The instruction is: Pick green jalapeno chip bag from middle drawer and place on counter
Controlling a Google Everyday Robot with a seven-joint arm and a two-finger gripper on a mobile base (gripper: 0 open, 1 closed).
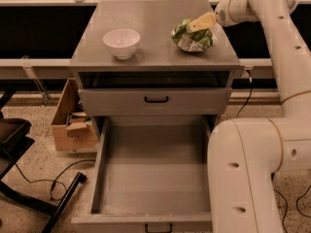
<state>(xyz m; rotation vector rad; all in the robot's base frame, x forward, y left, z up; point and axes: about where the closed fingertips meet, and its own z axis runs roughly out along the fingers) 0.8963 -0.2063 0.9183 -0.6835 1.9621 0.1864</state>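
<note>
The green jalapeno chip bag (pixel 191 38) sits crumpled at the right side of the counter (pixel 150 18), touching or just above its surface. My gripper (pixel 195 28) reaches in from the right, and one pale finger (pixel 203 22) lies over the top of the bag; the gripper is open. The middle drawer (pixel 153 171) is pulled out far toward the camera, and its grey floor is bare. A flat grey front panel with a black handle (pixel 156 99) is shut above it.
A white bowl (pixel 121 42) stands on the left half of the counter. My white arm (pixel 252 174) fills the right side, next to the drawer. A cardboard box (pixel 73 125) and a black chair base (pixel 29 193) with cables are on the floor at left.
</note>
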